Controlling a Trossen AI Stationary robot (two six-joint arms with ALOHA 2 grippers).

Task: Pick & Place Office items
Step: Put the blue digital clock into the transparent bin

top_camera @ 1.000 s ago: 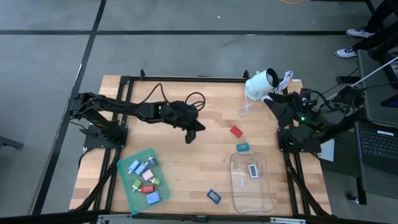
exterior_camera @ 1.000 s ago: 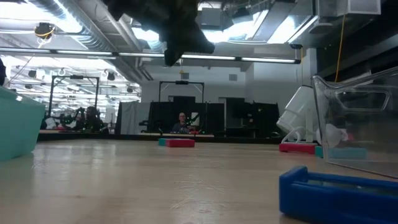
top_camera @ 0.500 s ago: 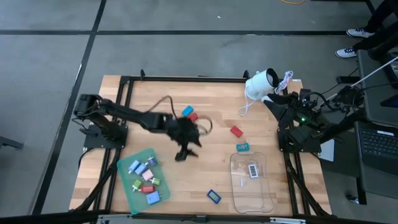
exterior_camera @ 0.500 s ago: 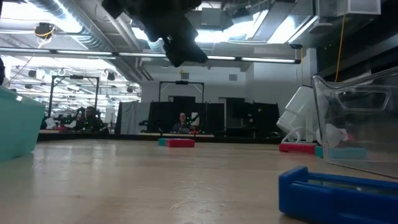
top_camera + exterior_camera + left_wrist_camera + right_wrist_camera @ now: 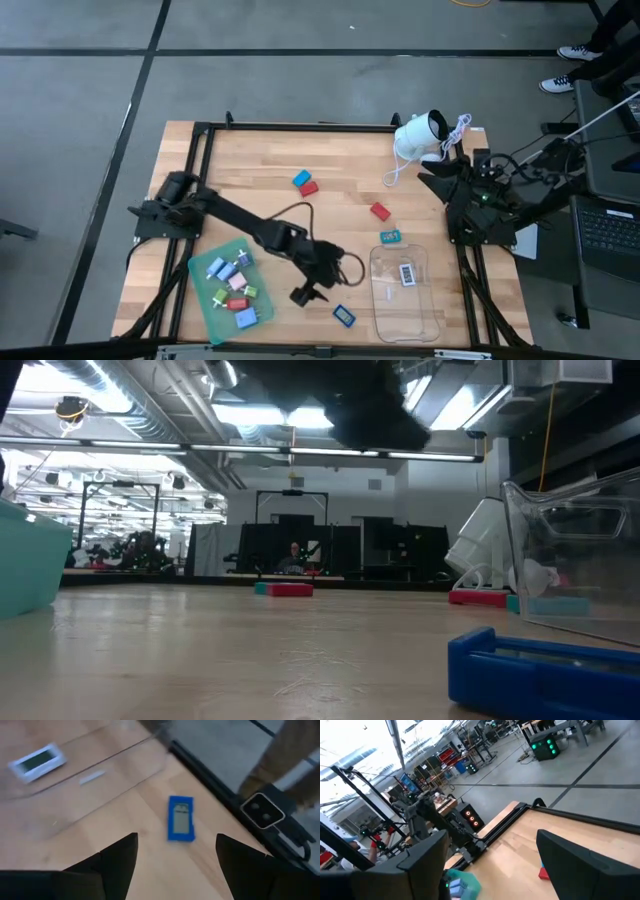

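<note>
My left gripper (image 5: 303, 295) is open and empty above the table's near middle, between the green tray (image 5: 205, 300) and the clear tray (image 5: 385, 300). In the left wrist view (image 5: 175, 840) a blue office item (image 5: 180, 818) lies flat on the wood just ahead of the open fingers; it also shows in the high view (image 5: 344, 315). The green tray holds several small items (image 5: 238, 285). A white item (image 5: 407, 273) lies in the clear tray. My right gripper (image 5: 490, 865) is open and empty, waiting at the table's right edge (image 5: 435, 182).
A blue item (image 5: 301, 179) and a red item (image 5: 310, 187) lie at the far middle. A red item (image 5: 380, 211) and a teal item (image 5: 390, 236) lie beyond the clear tray. A white rounded device (image 5: 420, 135) with a cord stands at the far right.
My left gripper has swung from the table's middle toward the near edge and to the right, ending close to the blue item near the clear tray. As the arm went, a blue and a red item at the far middle came into view.
</note>
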